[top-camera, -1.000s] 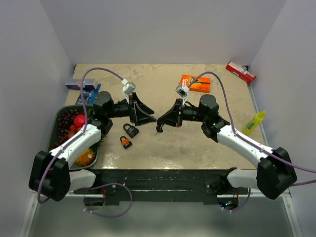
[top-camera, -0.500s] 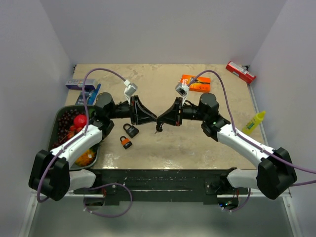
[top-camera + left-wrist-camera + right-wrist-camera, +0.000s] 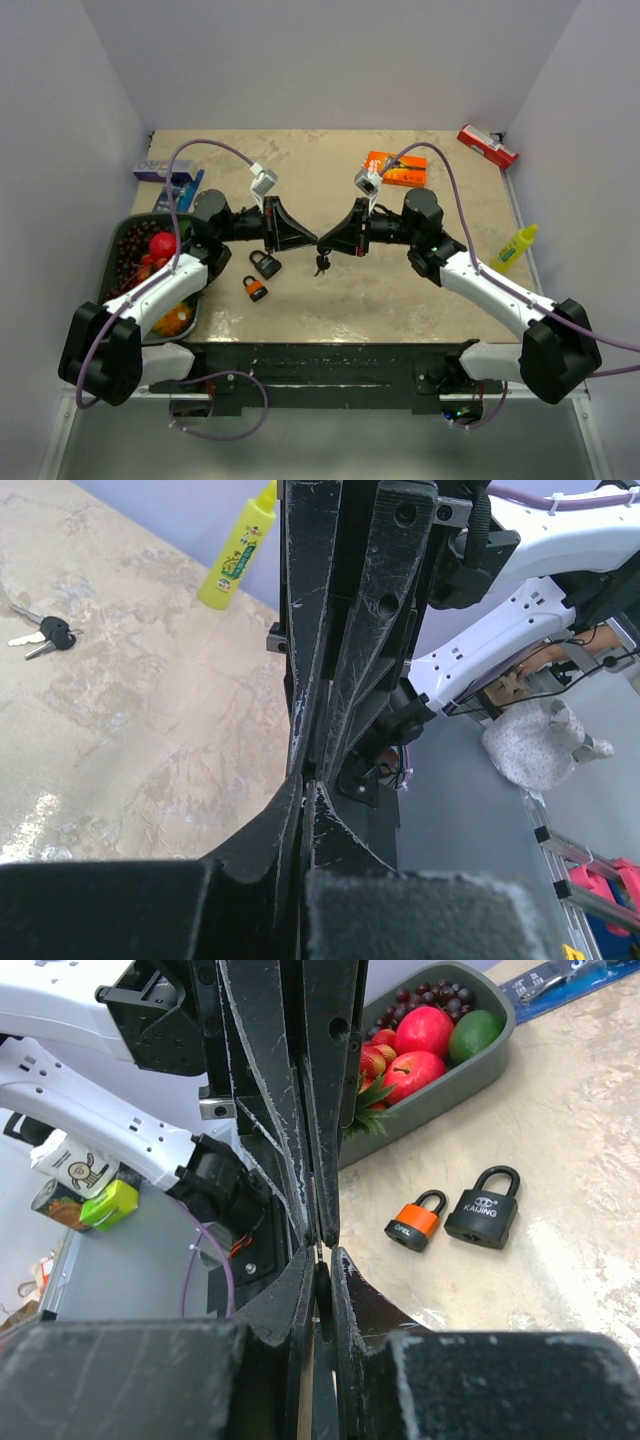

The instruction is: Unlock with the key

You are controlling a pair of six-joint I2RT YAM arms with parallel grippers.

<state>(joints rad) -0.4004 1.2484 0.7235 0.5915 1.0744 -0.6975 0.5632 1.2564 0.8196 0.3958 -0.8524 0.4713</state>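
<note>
Small orange-bodied padlock [image 3: 253, 288] and larger black padlock [image 3: 264, 265] lie side by side on the beige table [image 3: 400, 300], just to the near side of the left arm.

Left gripper [image 3: 312, 243]: jaws pressed together, nothing identifiable between them. It points right, tip to tip with the right gripper [image 3: 327, 244].

Bunch of black-headed silver keys [image 3: 320, 265] lies on the table, just below the meeting tips and slightly toward the near edge. Its long axis appears to run near-to-far, across the grippers' shared line.

Right gripper: jaws drawn almost together, with a thin dark sliver in the gap that cannot be identified.

Judgement: the keys are about equally near both arms, so the pick means reaching down. The padlocks sit nearer the left arm.
</note>
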